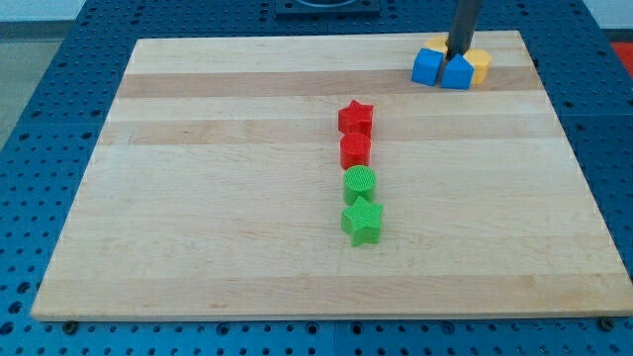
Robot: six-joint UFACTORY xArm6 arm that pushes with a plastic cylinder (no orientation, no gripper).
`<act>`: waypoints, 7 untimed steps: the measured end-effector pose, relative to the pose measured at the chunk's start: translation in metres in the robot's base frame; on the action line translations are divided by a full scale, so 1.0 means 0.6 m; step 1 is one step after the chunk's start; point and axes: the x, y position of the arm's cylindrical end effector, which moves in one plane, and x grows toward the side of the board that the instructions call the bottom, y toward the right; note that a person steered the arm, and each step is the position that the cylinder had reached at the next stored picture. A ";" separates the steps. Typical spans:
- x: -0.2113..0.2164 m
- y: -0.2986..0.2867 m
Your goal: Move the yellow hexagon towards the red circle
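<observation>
My tip (pixel 457 55) stands at the view's top right, inside a tight cluster of blocks. A yellow block (pixel 480 64) lies just right of the tip, and another yellow block (pixel 435 44) peeks out at its left; I cannot tell which is the hexagon. Two blue blocks (pixel 427 66) (pixel 457 73) sit just in front of the tip. The red circle (pixel 355 150) lies near the board's middle, far down and left of the tip. The rod hides part of the cluster.
A red star (pixel 356 117) sits just above the red circle. A green circle (pixel 360 182) and a green star (pixel 362 222) continue the column below it. The wooden board's top edge (pixel 297 41) runs close behind the cluster.
</observation>
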 end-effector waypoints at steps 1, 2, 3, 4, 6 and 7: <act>0.032 0.000; 0.043 -0.009; 0.012 -0.010; -0.028 0.008; 0.007 0.057; 0.053 0.057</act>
